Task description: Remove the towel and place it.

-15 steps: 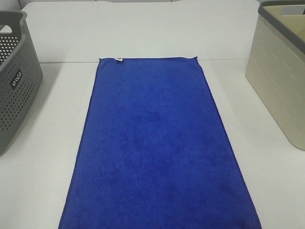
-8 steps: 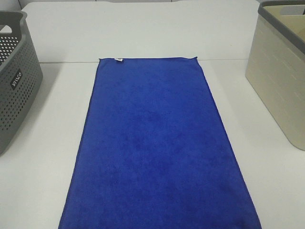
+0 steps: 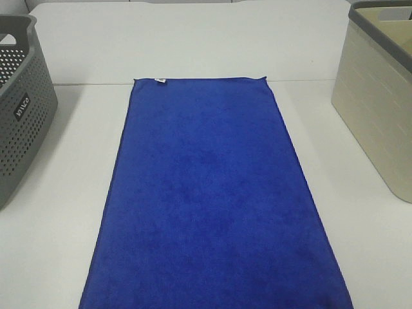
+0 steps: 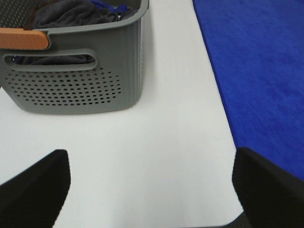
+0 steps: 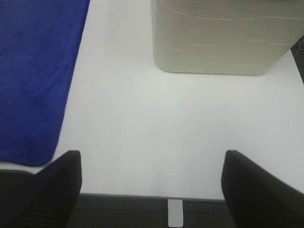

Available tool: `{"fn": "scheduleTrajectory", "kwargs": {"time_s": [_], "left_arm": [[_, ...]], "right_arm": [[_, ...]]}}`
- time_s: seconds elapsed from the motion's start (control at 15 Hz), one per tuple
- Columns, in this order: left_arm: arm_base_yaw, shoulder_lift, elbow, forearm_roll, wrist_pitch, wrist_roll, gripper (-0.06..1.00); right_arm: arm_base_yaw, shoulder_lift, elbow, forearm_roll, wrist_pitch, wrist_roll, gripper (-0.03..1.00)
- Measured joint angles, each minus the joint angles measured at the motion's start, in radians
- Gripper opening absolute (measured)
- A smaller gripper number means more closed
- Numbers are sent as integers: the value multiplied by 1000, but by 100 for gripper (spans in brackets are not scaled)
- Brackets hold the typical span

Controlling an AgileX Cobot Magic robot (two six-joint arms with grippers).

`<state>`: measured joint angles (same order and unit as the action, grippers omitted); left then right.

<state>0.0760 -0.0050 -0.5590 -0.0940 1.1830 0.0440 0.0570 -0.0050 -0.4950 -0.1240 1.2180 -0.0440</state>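
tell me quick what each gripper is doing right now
Left gripper: open, holding nothing, over bare table between the grey basket and the towel.
Right gripper: open, holding nothing, over bare table near the beige basket.

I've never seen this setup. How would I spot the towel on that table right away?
Start with the white table, which has a dark grey perforated basket at its left and a beige basket at its right. Between them, spread flat, lies the towel. It is the only royal-blue thing on the tabletop, a long plush rectangle with a small white tag on its far short edge.
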Motion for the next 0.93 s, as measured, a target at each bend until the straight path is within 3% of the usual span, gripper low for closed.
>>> {"fn": "scheduleTrajectory", "kwargs": {"time_s": [0.27,0.6,0.93], "left_arm": [[-1,0,39,-29,-84,5,85],[-89,0,42,-50,-100,2,85],[-102,0,42,-50,-100,1,85]], "right_arm": [[0,1,38,109,-99,-17,80],[0,1,43,124,-107,-24,80],[0,1,43,124,-107,-24,80]]}}
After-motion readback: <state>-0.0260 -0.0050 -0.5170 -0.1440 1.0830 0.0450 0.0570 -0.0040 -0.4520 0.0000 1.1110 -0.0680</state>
